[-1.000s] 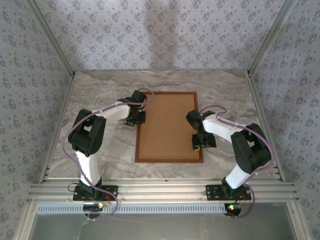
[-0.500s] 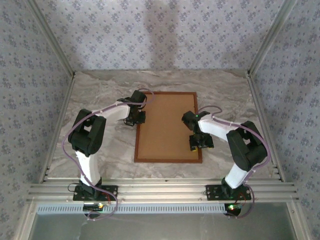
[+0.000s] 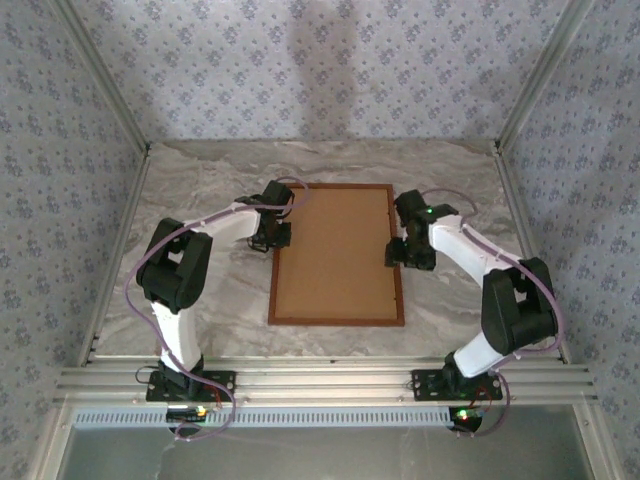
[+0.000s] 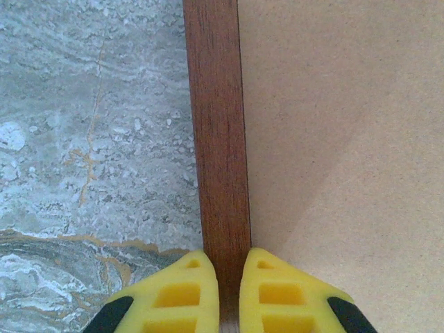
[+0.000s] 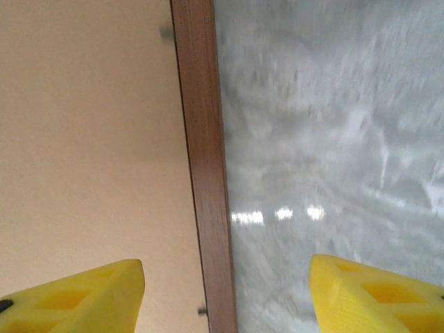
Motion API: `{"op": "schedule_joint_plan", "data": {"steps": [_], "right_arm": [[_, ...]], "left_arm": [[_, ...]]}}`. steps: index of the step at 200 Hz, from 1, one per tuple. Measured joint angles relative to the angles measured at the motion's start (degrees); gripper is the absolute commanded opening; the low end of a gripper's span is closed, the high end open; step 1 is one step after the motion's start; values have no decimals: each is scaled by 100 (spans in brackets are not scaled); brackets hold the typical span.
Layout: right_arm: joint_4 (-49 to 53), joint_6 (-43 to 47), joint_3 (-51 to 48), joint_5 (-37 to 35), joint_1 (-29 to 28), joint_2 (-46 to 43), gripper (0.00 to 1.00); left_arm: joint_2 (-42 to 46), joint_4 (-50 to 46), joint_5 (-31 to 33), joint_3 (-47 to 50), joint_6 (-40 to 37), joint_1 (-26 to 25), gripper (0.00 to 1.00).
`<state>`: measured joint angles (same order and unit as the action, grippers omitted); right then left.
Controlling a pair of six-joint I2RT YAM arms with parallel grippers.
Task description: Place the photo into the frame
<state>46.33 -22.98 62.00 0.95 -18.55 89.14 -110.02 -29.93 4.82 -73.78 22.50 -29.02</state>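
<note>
The frame (image 3: 275,280), dark reddish-brown wood, lies flat on the marble table with a plain brown backing board (image 3: 335,255) filling it. The photo is hidden. My left gripper (image 3: 272,238) sits at the frame's left rail. In the left wrist view it (image 4: 229,277) is shut on that rail (image 4: 216,139), one yellow finger (image 4: 177,291) on each side. My right gripper (image 3: 402,252) hovers over the right rail. In the right wrist view it (image 5: 226,277) is open and straddles the rail (image 5: 205,173) without touching it, one finger over the board (image 5: 83,139) and one over the table.
Marble tabletop (image 3: 200,290) lies bare on both sides of the frame. Aluminium posts and patterned walls (image 3: 60,150) enclose the table on the left, right and back. A metal rail (image 3: 320,385) runs along the near edge by the arm bases.
My right gripper has moved from the lower part of the right rail toward the far end of it. The frame has shifted slightly left. The left gripper has stayed in place.
</note>
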Motion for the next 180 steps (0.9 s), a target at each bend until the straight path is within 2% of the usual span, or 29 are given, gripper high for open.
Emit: {"op": "schedule_joint_plan", "data": {"steps": [35, 50, 58, 67, 73, 100, 145, 180], "right_arm": [[-424, 254, 555, 315, 396, 341, 65], [-702, 317, 846, 450, 514, 664, 63], [-839, 343, 988, 535, 584, 866, 62], [-1014, 354, 1128, 629, 660, 1095, 60], [-1106, 369, 1211, 662, 702, 1255, 58], [-1335, 463, 1574, 708, 815, 1910, 51], [-1373, 693, 2142, 769, 844, 2671, 48], [-1362, 822, 2317, 787, 839, 2916, 38]], "left_arm": [[0, -225, -4, -63, 0, 0, 0], [0, -339, -7, -98, 2, 4, 6], [0, -398, -7, -118, 4, 22, 16], [0, -448, -24, -138, 4, 42, 38], [0, -474, -28, -146, -15, 57, 46], [131, -579, -50, -208, -7, 232, 64], [243, -590, -195, -682, -15, 793, 68], [92, -595, -199, -1351, -52, 1152, 67]]}}
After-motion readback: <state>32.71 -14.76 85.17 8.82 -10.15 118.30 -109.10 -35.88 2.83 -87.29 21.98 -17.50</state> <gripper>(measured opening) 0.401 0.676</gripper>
